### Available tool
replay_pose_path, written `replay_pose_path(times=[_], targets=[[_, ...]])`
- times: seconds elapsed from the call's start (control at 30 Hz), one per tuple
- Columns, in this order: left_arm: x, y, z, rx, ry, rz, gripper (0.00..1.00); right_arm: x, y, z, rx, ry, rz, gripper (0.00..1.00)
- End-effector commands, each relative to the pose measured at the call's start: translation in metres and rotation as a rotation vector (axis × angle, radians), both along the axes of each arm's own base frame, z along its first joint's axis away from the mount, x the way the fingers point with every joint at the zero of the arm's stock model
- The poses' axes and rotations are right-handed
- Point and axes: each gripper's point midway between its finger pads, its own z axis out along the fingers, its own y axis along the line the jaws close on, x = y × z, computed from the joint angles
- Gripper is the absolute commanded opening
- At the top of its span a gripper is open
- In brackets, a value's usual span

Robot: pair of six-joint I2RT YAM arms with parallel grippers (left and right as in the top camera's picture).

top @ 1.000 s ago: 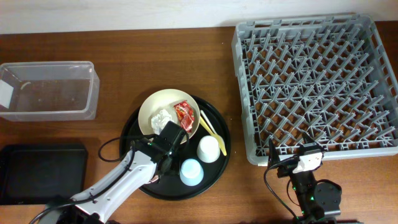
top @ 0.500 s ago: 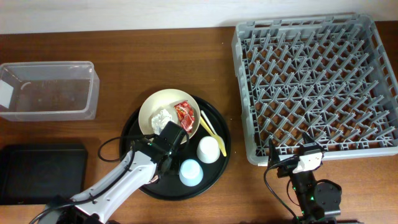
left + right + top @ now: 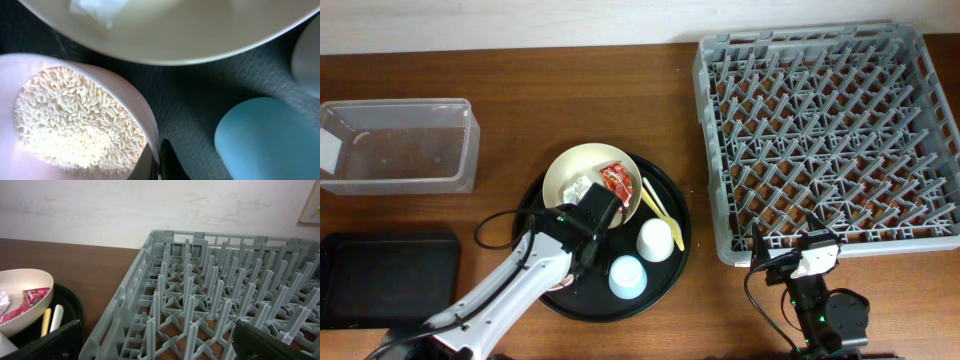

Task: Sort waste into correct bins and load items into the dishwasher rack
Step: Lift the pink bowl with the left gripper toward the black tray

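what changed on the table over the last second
The left pincer edged slightly toward the far side, further over the cream bowl, and its forearm swung with it. The left pincer closed on the rim of the pink bowl of rice. The light blue cup, white cup, red wrapper, dishwasher rack and right pincer stayed put.

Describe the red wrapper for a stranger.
Find the large round black tray left of the square grey plastic rack. In the cream bowl at its far edge, beside a crumpled white tissue, lies the small crinkled red wrapper, the only red thing there.
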Motion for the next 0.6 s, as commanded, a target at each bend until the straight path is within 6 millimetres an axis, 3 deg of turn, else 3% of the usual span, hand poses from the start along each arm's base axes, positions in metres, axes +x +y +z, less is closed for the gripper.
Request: replay_pose_path(times=[0.0,0.13,0.23,0.37,0.57], targets=[[0.014,-0.002,0.019,0.011,-0.048,-0.009,0.01,0.000,-0.001,-0.002,0.004,0.003,-0.003,0.98],[0.021,-0.003,0.039,0.015,-0.062,-0.001,0.01,0.000,-0.001,-0.002,0.004,0.003,-0.003,0.98],[0.032,0.013,0.058,0.045,-0.090,0.061,0.01,0.000,-0.001,-0.002,0.004,0.003,-0.003,0.98],[0.043,0.047,0.078,0.059,-0.098,0.193,0.01,0.000,-0.001,-0.002,0.004,0.003,-0.003,0.98],[0.042,0.126,0.108,0.050,-0.156,0.440,0.01,0.000,-0.001,-0.002,0.004,0.003,-0.003,0.98]])
